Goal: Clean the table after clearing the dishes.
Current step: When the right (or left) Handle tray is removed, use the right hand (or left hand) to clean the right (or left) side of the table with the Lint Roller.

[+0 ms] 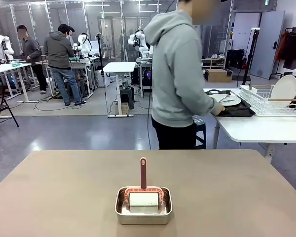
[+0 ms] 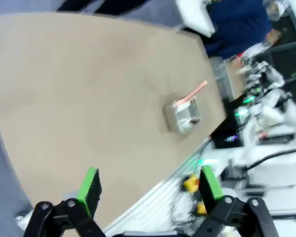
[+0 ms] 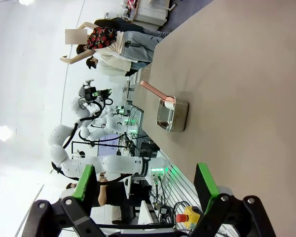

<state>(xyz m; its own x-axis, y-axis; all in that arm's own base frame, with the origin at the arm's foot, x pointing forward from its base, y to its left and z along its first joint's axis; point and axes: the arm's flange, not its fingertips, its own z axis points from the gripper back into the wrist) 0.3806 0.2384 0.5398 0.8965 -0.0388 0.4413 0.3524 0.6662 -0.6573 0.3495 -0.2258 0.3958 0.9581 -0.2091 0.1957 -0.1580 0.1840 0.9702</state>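
Well, the big tan-brown table [image 1: 64, 187] has no plates on it. The round white plates on dark brown trays [image 1: 227, 101] sit on a white side table [image 1: 256, 129], at about 2 o'clock from the middle of the front view. A person in a grey hoodie [image 1: 180, 74] has a hand [image 1: 218, 109] at them, most likely to put them by the wire rack [image 1: 271, 101]. A shiny silver metal pan [image 1: 143, 217] sits at the 6 o'clock edge of the tan table, close to the robot, so it is easy to reach. In it rests a white roller with a reddish-brown handle [image 1: 143, 173]. The handle sticks up toward 12 o'clock, I think so a gripper can grab it for the cleaning. The left gripper [image 2: 150, 183] and the right gripper [image 3: 145, 180] hang high over the table, both spread wide with nothing in them.
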